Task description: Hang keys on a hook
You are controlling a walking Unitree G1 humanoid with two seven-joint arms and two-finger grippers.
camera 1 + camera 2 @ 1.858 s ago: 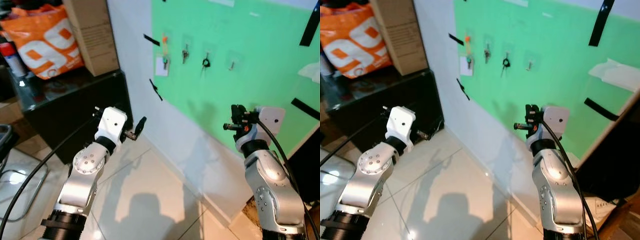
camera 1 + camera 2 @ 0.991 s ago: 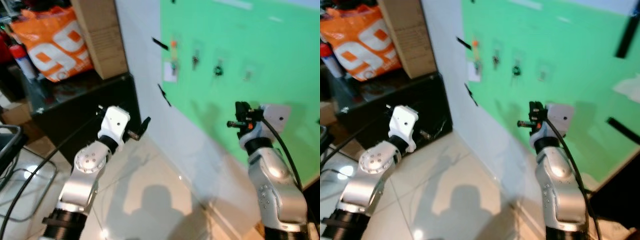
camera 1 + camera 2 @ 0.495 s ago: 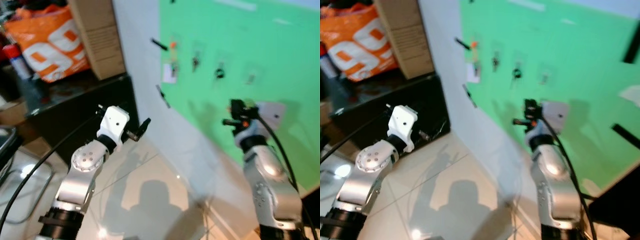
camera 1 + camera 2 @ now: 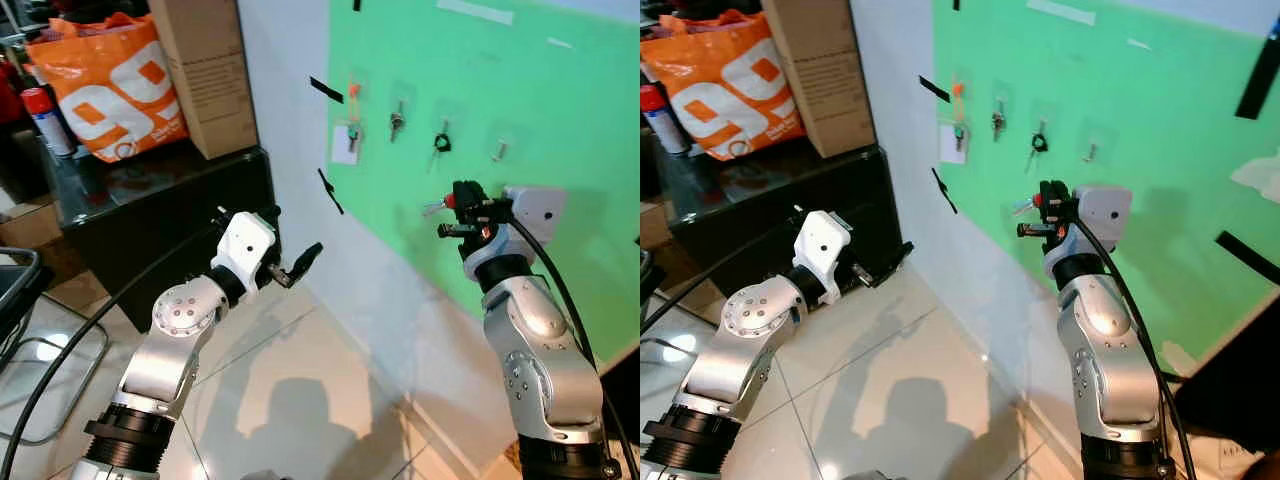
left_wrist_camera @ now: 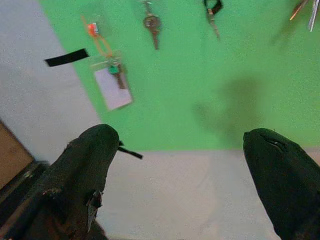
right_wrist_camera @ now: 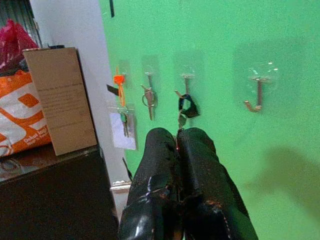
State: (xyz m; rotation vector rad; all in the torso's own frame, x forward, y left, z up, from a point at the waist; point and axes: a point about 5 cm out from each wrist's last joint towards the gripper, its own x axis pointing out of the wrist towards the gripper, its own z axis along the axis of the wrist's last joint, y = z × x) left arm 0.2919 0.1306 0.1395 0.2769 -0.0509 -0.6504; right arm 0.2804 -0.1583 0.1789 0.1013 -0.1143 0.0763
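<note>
We approach wall; right tool clenched on keys, aiming for bare hook; left tool released.

Right claw hides its key (mostly).

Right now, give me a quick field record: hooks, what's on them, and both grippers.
wall: green panel with four hooks in a row
first hook: orange tag with card and key
second hook: key
third hook: key with black fob
fourth hook: empty hook
right gripper: raised toward the panel below the hooks, fingers shut on a key
left gripper: open, held low, facing the wall
side: orange bag and cardboard box on black cabinet
</note>
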